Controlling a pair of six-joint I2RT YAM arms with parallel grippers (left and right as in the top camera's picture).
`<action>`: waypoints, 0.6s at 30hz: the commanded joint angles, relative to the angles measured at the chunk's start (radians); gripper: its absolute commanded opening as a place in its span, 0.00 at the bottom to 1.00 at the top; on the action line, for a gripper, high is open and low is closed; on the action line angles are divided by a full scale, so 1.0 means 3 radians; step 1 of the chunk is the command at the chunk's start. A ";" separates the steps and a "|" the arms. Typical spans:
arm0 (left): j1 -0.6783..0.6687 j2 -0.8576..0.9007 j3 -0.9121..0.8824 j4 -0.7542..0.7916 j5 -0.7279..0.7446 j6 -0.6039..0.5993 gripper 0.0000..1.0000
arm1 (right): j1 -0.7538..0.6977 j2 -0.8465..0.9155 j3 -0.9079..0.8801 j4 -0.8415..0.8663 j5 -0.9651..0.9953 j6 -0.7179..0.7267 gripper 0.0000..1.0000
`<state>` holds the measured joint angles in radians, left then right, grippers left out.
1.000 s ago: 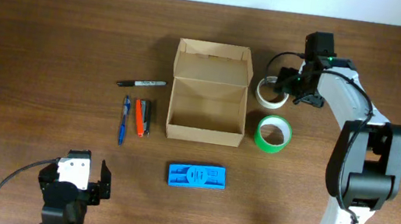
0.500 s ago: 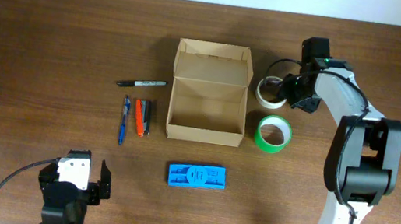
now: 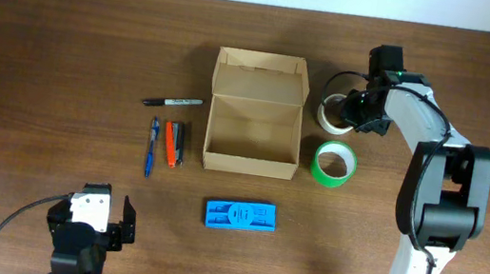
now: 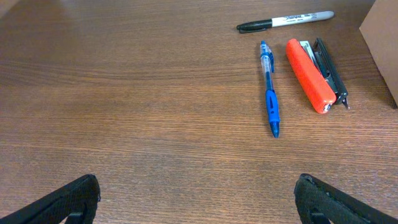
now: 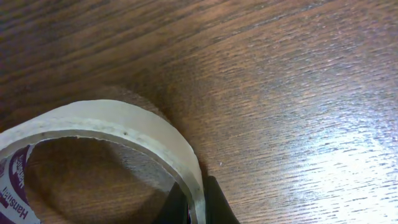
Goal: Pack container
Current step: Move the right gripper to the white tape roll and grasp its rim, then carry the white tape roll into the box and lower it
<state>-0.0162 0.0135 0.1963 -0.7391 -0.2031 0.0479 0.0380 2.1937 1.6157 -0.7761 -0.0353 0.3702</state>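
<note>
Centre of counter, container sits lid-open and empty. Left fingers spread wide, holding nothing. Right fingers clamped on wall of white tape roll, just right of container. First pick in hand; next I'd lift, carry left over the rim, release.

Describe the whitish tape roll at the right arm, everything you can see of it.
The whitish tape roll is a ring of milky, translucent tape on a core with purple print inside, only partly readable. It appears to lie flat on the wooden table, just right of the open container and behind the green tape roll, apart from both. The fingers of the right gripper are shut on its wall, one inside the ring, one outside.
</note>
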 commanded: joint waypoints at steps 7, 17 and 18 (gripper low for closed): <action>0.0020 -0.0025 -0.0023 0.0006 -0.0037 -0.0033 1.00 | -0.0022 -0.0164 0.0388 -0.0186 0.0183 -0.0014 0.04; 0.0020 -0.0025 -0.0023 0.0008 -0.0037 -0.0033 1.00 | 0.0187 -0.0738 0.0932 -0.0837 -0.0137 -0.1216 0.04; 0.0020 -0.0025 -0.0023 0.0006 -0.0037 -0.0034 1.00 | 0.0244 -0.0779 0.0956 -0.0879 -0.0206 -0.1326 0.04</action>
<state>-0.0162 0.0135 0.1963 -0.7391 -0.2031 0.0479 0.0540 2.0476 1.8511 -1.0161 -0.0162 0.1616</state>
